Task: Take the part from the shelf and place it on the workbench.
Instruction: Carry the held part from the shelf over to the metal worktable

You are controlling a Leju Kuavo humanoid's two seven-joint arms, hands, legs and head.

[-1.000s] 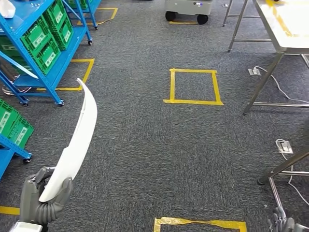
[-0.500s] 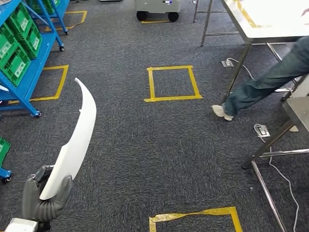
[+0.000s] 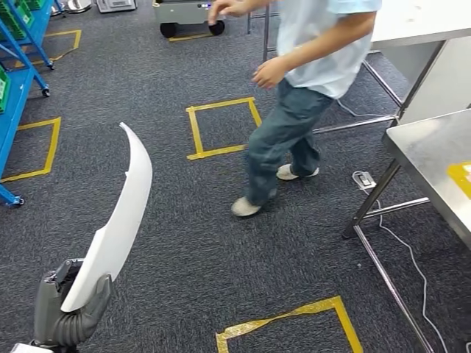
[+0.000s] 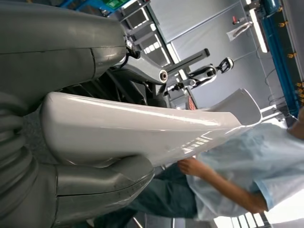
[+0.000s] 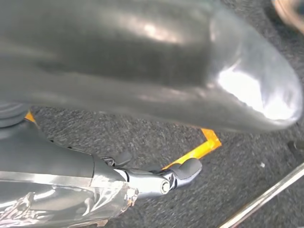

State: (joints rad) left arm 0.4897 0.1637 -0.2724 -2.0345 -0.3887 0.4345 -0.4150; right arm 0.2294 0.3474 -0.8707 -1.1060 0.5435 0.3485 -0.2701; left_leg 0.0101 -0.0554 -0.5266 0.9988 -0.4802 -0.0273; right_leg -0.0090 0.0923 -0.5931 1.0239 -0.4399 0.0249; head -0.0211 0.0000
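In the lower left of the head view, the left hand [image 3: 69,309] grasps the wide lower end of the part [image 3: 123,213], a long, curved white panel that rises from the hand and tapers to a point near the left centre of the frame, above the dark grey carpet [image 3: 183,243]. The left wrist view shows the same grasp from close by: the thick grey thumb of the left hand [image 4: 90,185] lies along one side of the glossy white part [image 4: 136,128], with darker fingers [image 4: 143,71] on the other side. In the right wrist view the right hand [image 5: 150,178] hangs over the carpet with its fingers extended and apart and nothing held in them. A person [image 3: 311,81] in a light blue shirt and jeans stands mid-stride in the upper centre of the head view, one foot beside a yellow tape square [image 3: 222,129] on the floor. A metal workbench [image 3: 438,162] occupies the right edge of the frame, well apart from the part. A blue shelf [image 3: 14,81] with green bins shows at the upper left edge, and a grey wheeled cart [image 3: 186,15] sits at the top centre. Another yellow tape outline [image 3: 288,323] lies at the bottom centre.
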